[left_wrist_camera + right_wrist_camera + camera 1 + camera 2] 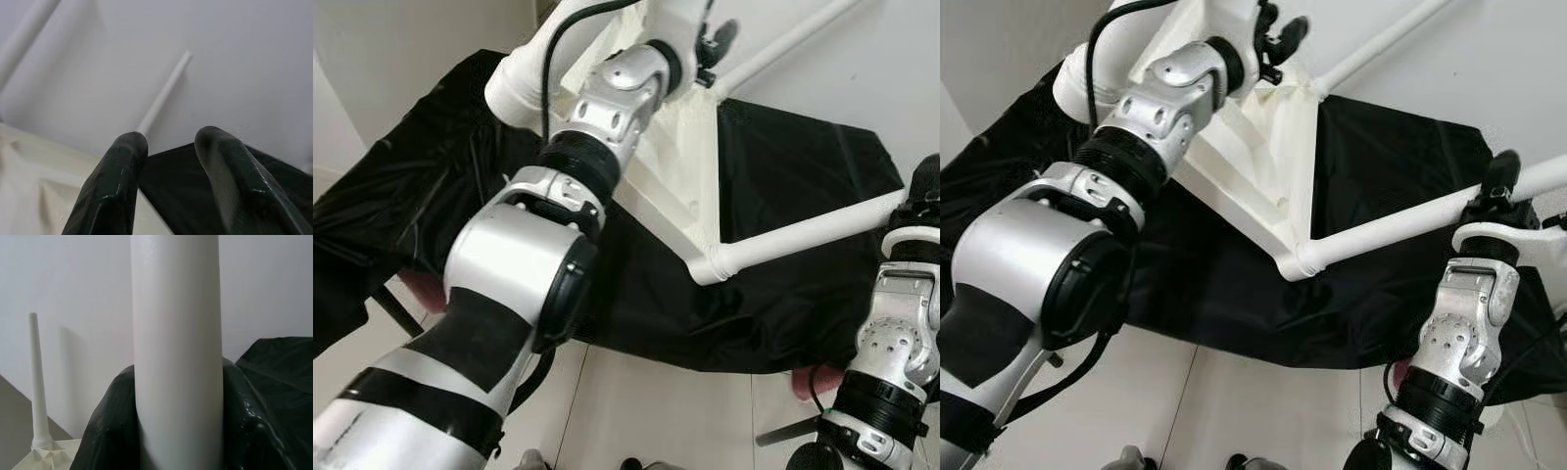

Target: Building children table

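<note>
The cream underside of the children's table (680,166) lies tilted on a black plastic sheet (783,313), with white legs sticking out. My right gripper (1498,186) is shut on one long white leg (1400,227); the right wrist view has that leg (176,333) clamped between both fingers. My left gripper (715,44) is raised at the far top corner of the table and is open with nothing between its fingers (117,186). Behind it another thin leg (164,93) points up toward the wall. A thick leg (519,83) juts toward me beside my left forearm.
The black sheet covers a low, wide surface that spans most of the view. Pale tiled floor (656,411) lies in front of it. A pink object (818,382) peeks out under the sheet's front right edge. White walls close off the back.
</note>
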Controlling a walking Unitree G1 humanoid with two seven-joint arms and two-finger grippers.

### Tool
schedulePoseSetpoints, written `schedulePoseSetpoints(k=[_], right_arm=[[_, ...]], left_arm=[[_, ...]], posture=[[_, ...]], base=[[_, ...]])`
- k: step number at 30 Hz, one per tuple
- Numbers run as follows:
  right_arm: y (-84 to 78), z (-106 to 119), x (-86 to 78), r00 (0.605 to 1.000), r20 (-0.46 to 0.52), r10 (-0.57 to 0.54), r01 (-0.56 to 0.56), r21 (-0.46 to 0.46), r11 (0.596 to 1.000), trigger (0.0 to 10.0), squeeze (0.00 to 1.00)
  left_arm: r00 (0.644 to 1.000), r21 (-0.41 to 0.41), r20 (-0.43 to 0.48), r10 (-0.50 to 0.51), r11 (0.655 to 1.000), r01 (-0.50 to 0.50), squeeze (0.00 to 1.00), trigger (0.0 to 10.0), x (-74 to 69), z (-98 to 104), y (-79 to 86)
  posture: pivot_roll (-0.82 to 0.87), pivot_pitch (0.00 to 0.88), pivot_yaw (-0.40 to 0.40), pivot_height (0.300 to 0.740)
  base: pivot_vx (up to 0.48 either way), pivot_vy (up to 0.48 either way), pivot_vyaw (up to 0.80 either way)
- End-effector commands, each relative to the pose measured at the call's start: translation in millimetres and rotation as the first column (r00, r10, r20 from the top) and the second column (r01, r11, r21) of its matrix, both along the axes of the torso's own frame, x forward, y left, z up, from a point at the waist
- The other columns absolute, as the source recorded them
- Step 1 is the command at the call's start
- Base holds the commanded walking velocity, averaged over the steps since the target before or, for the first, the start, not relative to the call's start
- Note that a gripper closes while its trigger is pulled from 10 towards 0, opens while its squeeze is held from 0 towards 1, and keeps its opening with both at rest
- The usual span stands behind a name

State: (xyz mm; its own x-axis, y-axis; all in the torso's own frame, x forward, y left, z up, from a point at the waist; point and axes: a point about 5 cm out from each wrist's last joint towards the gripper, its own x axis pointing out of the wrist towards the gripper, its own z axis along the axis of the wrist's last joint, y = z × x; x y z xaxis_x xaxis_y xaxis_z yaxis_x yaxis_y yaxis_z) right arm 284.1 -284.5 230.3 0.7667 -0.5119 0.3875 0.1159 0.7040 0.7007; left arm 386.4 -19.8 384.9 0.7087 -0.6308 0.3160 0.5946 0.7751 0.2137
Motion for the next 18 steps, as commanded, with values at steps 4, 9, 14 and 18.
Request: schedulePoseSetpoints(k=[4,9,14,18], right_arm=[[-1.4,-98,10.8,0.917,-0.395,0.056,0.024,0.195,0.981,0.0,0.00],[14.7,-98,25.6,0.920,-0.348,0.180,-0.081,0.282,0.956,0.0,0.00],[47.3,-104,46.2,0.864,-0.333,0.376,-0.259,0.347,0.901,0.0,0.00],[65.6,-110,55.4,0.824,-0.338,0.455,-0.328,0.370,0.869,0.0,0.00]], left_arm=[[0.994,-0.027,0.038,-0.104,0.994,0.105,0.00,10.0,-14.0,19,-15.6],[0.987,0.006,-0.023,-0.159,0.987,0.159,0.00,10.0,-18.9,3,-33.8],[0.975,0.041,-0.074,-0.207,0.977,0.211,0.00,10.0,-26.4,-7,-52.6],[0.970,0.047,-0.093,-0.227,0.972,0.232,0.00,10.0,-29.5,-11,-58.5]], posture=[[0.12,0.139,-0.027,0.740],[0.12,0.137,-0.031,0.740],[0.12,0.141,-0.030,0.740],[0.13,0.148,-0.034,0.740]], base=[[0.000,0.000,0.00],[0.000,0.000,0.00],[0.000,0.000,0.00],[0.000,0.000,0.00]])
